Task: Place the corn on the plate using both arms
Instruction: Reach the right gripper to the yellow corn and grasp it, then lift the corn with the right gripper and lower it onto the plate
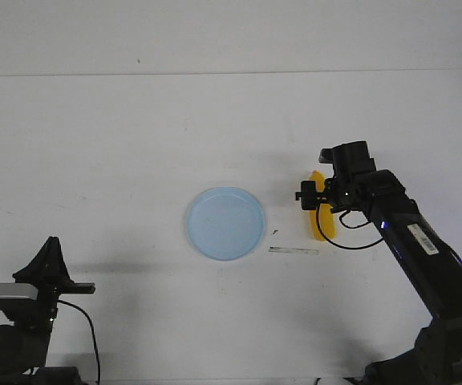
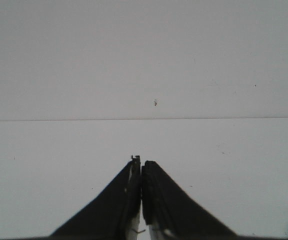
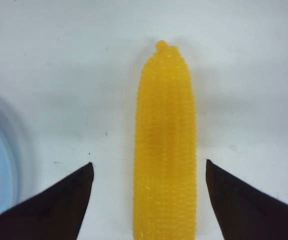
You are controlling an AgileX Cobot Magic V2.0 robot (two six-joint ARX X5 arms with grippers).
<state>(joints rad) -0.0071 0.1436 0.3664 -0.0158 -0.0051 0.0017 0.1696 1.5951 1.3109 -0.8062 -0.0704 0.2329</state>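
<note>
Corn (image 3: 165, 150) lies flat on the white table (image 1: 135, 136), to the right of the plate (image 1: 226, 223) and apart from it, long axis running roughly away from the robot. Right wrist view shows a bright yellow cob with moulded kernel rows and a small nub at the tapered tip; looks like a plastic prop, so probably light and rigid, not fragile. The surface looks glossy and the body is round, so it could roll or slip sideways in a pinch.

Right gripper (image 3: 149, 172) is spread wide with one finger on each side of the cob, neither touching it. It straddles the lower-middle body, below the taper. That's a sensible grasp point: thickest section, sides near parallel, close to balance. Pinching nearer the tip would likely squeeze it out.

Left gripper (image 2: 141, 200) sits parked near the table's front-left, fingers pressed together, holding nothing.

Plate is pale blue, shallow, low rim, nothing in it. The low rim won't stop a rolling cob, so the corn should go down near centre and be released low. A thin strip (image 1: 293, 251) lies on the table between plate and corn, just nearer the robot.
</note>
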